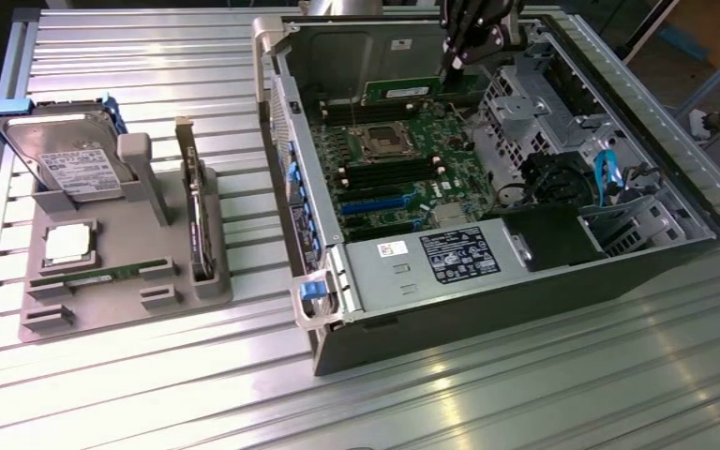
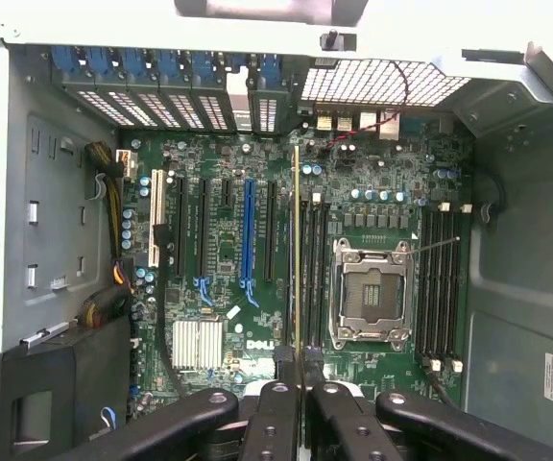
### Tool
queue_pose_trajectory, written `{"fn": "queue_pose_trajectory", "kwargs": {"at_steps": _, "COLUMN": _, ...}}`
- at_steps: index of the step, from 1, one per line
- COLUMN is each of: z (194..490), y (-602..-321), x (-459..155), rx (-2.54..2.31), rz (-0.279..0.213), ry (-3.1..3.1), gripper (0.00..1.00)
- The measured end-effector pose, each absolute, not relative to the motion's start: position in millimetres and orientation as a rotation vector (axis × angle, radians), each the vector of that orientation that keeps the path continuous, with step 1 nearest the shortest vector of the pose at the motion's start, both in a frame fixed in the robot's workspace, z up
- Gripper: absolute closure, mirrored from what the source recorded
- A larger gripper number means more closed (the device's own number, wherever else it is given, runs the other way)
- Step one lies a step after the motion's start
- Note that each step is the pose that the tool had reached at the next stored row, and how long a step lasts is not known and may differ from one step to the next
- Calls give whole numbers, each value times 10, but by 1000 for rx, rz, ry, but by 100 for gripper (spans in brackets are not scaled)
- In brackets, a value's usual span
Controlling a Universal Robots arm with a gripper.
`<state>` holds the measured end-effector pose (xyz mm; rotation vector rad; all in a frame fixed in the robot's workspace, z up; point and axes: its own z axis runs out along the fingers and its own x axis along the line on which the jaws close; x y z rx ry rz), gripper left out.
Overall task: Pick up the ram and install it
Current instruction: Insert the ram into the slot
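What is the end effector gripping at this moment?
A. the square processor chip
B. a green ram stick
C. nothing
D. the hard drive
B: the end effector is shut on the thin green ram stick, which the wrist view shows edge-on over the motherboard.

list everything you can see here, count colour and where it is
computer case: one, dark grey, open, exterior view's right
motherboard: one, green, inside the case
processor socket: one, silver, on the motherboard
held ram: one, green, over the motherboard
fixture tray: one, grey, exterior view's left
hard drive: one, silver, upright in tray
processor chip: one, silver, flat on tray
second ram stick: one, green, lying in tray
card: one, dark, on edge in tray
table: one, silver, under everything
jaws: one pair, black, shut on the held ram
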<state>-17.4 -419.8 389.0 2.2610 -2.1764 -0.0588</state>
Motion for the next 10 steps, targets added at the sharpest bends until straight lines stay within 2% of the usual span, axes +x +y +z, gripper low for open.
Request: {"fn": "queue_pose_trajectory", "kwargs": {"at_steps": 10, "z": 3806, "y": -4198, "x": -174, "rx": 2261, "rz": -59, "ry": -2177, "gripper": 88}}
